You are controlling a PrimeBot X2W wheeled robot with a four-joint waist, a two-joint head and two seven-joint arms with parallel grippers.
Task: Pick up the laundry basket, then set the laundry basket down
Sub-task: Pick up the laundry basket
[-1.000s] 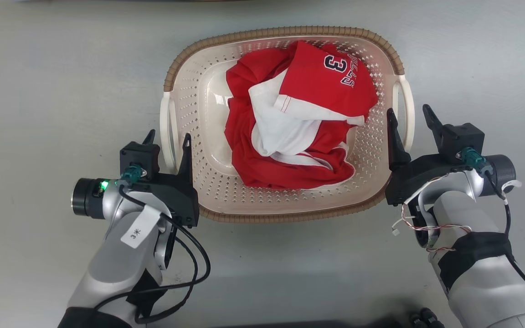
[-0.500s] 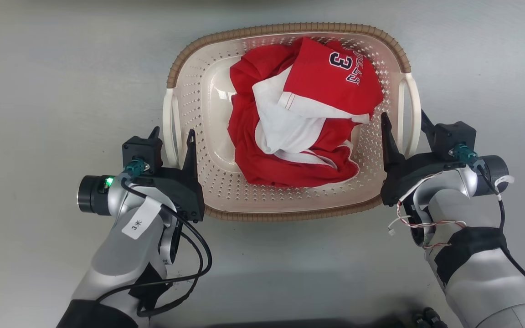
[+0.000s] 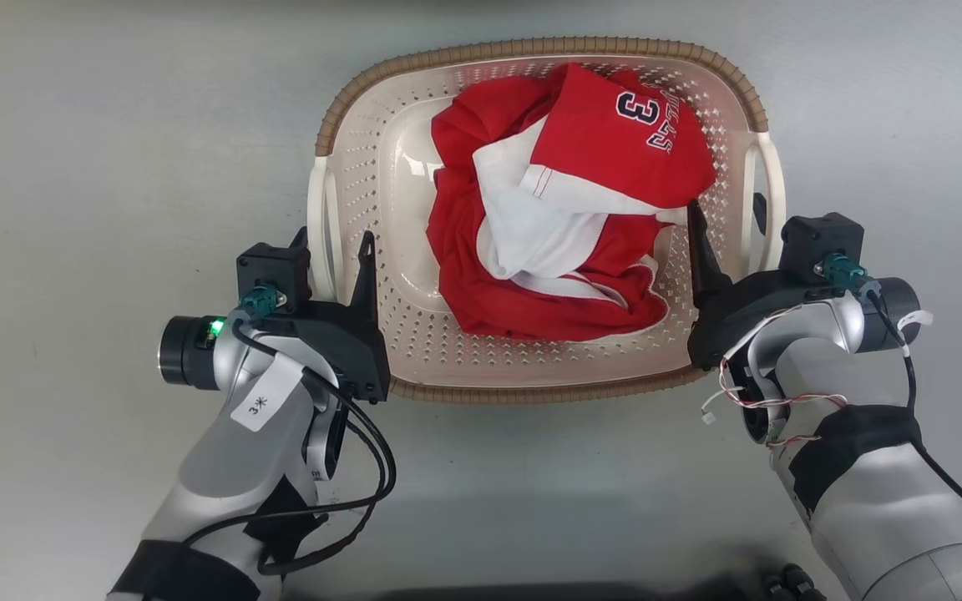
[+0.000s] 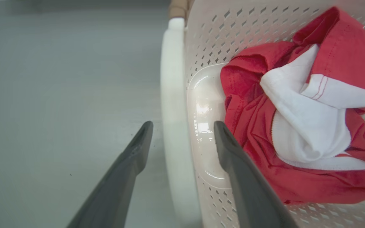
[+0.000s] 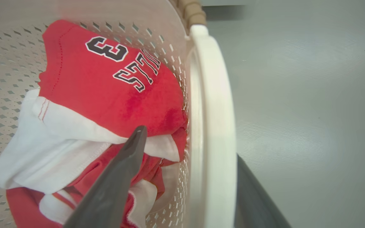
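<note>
The laundry basket sits on the grey floor, cream and perforated with a brown rim, holding a crumpled red and white jersey marked 3. My left gripper is open around the left white handle: one finger outside the loop, the other inside the basket; in the left wrist view the handle runs between the gripper's fingers. My right gripper is open at the right handle, its inner finger beside the jersey. In the right wrist view the handle covers the outer finger's tip.
Grey floor surrounds the basket on all sides. Black cable loops from my left forearm near the basket's front rim. Small dark objects sit at the bottom edge, beside my right arm.
Both grippers remain at the basket's sides, still open. The right one shifted inward, its outer finger going from outside the handle to beneath it. The whole picture also shifted slightly.
</note>
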